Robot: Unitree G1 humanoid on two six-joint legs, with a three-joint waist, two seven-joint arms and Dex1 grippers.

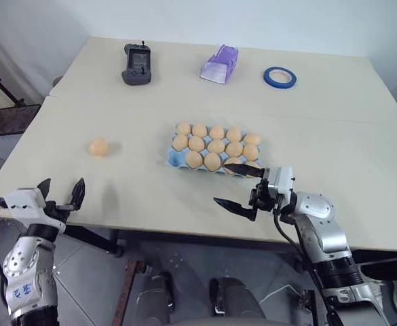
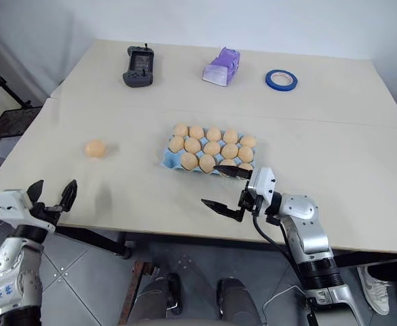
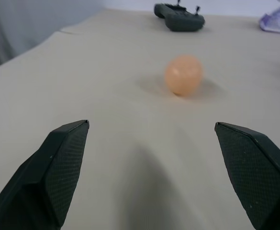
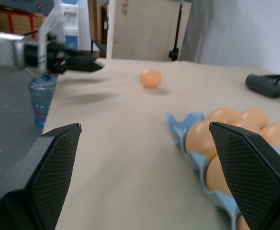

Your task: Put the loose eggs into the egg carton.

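One loose egg (image 1: 98, 147), pale orange, lies alone on the left part of the beige table. The light blue egg carton (image 1: 174, 158) sits mid-table, holding several eggs, and its near-left corner cup shows bare blue. My left gripper (image 1: 62, 190) is open and empty at the table's near-left edge, pointing toward the loose egg (image 3: 183, 74), a short way from it. My right gripper (image 1: 220, 183) is open and empty by the carton's near edge, pointing left. In the right wrist view the carton (image 4: 180, 122) is close at hand, with the egg (image 4: 151, 77) farther off.
At the far side of the table lie a black controller (image 1: 136, 64), a lilac plastic scoop-like thing (image 1: 219, 64) and a blue tape roll (image 1: 279, 77). A seam crosses the table behind the carton. A water bottle (image 4: 39, 96) stands on the floor beyond the left edge.
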